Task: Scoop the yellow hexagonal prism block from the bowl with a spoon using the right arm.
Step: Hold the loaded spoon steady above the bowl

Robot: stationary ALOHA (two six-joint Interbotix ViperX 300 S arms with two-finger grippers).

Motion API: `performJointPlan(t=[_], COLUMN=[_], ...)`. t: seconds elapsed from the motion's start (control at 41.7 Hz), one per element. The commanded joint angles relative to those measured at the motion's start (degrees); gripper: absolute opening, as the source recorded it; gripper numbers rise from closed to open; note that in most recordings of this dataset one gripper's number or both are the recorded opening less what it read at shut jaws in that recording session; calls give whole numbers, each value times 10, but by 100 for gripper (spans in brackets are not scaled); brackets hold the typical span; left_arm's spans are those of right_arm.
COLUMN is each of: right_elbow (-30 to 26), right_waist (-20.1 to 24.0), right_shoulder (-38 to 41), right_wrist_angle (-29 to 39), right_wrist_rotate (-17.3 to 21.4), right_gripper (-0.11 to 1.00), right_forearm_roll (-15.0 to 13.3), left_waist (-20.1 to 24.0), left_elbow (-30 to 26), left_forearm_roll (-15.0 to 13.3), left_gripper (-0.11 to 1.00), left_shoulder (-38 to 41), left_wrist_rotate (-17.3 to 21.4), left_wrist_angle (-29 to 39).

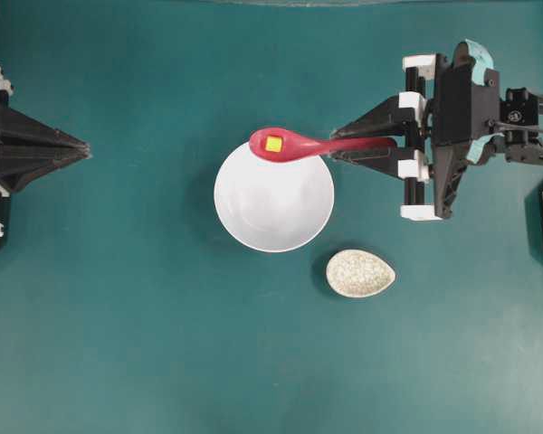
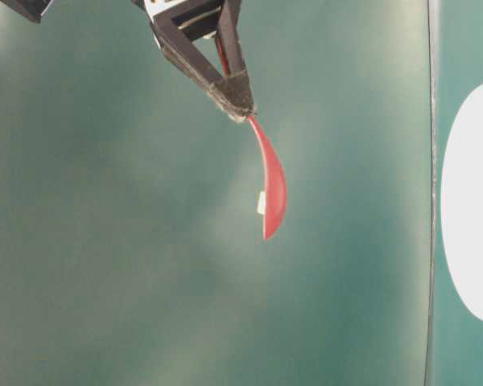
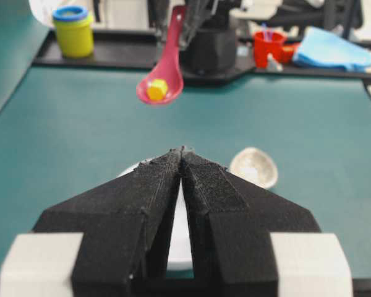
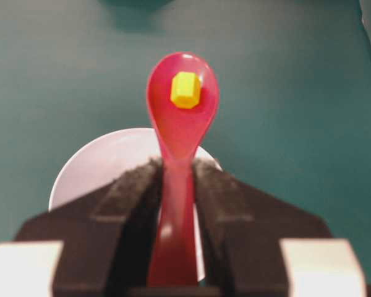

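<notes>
My right gripper (image 1: 337, 146) is shut on the handle of the pinkish-red spoon (image 1: 294, 145), holding it in the air above the far rim of the white bowl (image 1: 273, 203). The yellow hexagonal prism block (image 1: 273, 143) lies in the spoon's scoop, also clear in the right wrist view as the block (image 4: 185, 90) on the spoon (image 4: 180, 117), with the bowl (image 4: 99, 164) below. From the left wrist view the spoon (image 3: 164, 71) hangs high with the block (image 3: 157, 90) in it. My left gripper (image 1: 84, 147) rests shut at the left, holding nothing.
A small speckled teardrop dish (image 1: 360, 273) sits right of the bowl toward the front. Beyond the table's far side, the left wrist view shows a yellow tub (image 3: 74, 31), a red cup (image 3: 267, 46) and a blue cloth (image 3: 331, 52).
</notes>
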Motion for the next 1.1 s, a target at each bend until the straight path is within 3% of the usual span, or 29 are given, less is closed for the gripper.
performJointPlan(t=[0.0,1.078], right_elbow=[-12,-18], right_waist=[1,1], right_shoulder=[-4,16], right_wrist_angle=[-7,-8], right_wrist_rotate=[0,0], right_gripper=[25,25], right_forearm_roll=[2,2], left_waist=[1,1], left_elbow=[-15,-14], left_forearm_roll=[1,0], left_gripper=[9,9], left_shoulder=[2,5], left_wrist_rotate=[0,0], left_wrist_angle=[2,4])
